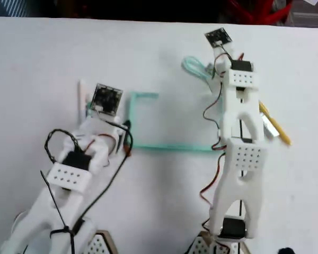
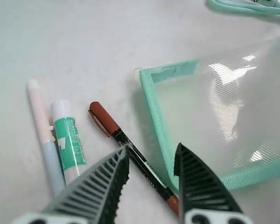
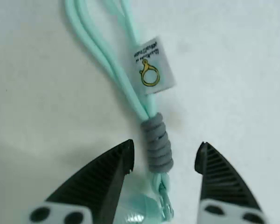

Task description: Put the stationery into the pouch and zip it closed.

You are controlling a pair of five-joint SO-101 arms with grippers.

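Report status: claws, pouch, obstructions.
Left claw open over the brown pen, outside the pouch. Right claw open astride the pouch cord's grey stopper. Glue stick lies close beside the pen.

White table (image 1: 164, 201), red object (image 1: 254, 10) behind.

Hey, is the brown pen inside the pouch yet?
No, the brown pen lies on the table outside the pouch, along its teal edge, near the glue stick.
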